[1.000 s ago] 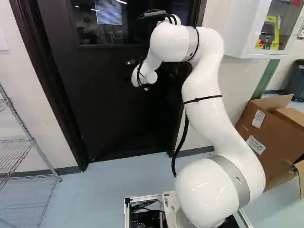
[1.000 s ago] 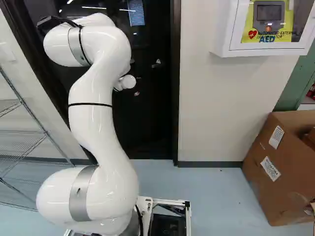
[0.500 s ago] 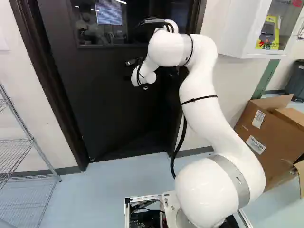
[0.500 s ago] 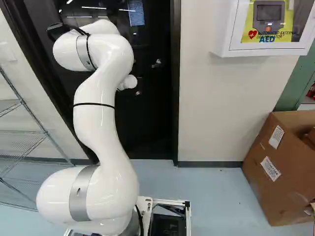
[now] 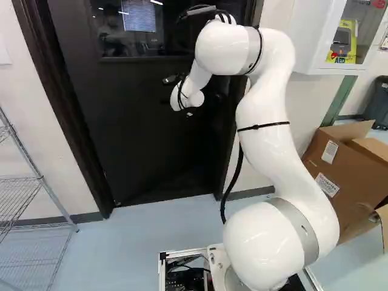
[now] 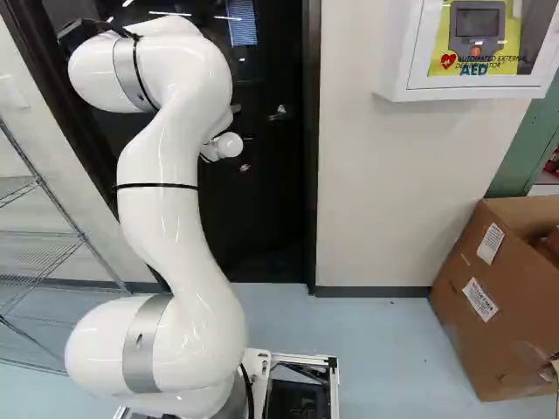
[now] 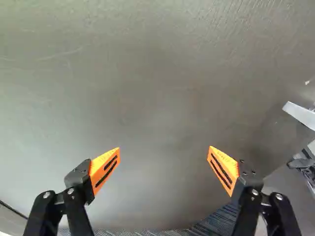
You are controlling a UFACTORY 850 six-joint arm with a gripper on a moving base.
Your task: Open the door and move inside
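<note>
In the left base view my gripper (image 5: pixel 171 79) is mostly hidden behind the white wrist, in front of the dark door (image 5: pixel 145 139). The door looks closed in its frame. A silver lever handle (image 6: pixel 278 113) shows on it in the right base view, to the right of the wrist. In the wrist view the gripper (image 7: pixel 163 151) stands open, its orange-padded fingers wide apart with nothing between them. The door's plain surface (image 7: pixel 157 98) fills the space ahead. A shiny metal part (image 7: pixel 300 115), seemingly the handle, lies off to one side, outside the fingers.
A wire shelf (image 5: pixel 36 176) stands by the wall left of the door. Right of the door are a white wall cabinet (image 6: pixel 397 52) and, on the floor, a large cardboard box (image 6: pixel 489 305). A dark bin (image 5: pixel 377 103) is farther back.
The arm's upper part swung one way, then back past its first place: rightward in the left base view, leftward in the right. The wrist has shifted slightly. Base and door look unmoved.
</note>
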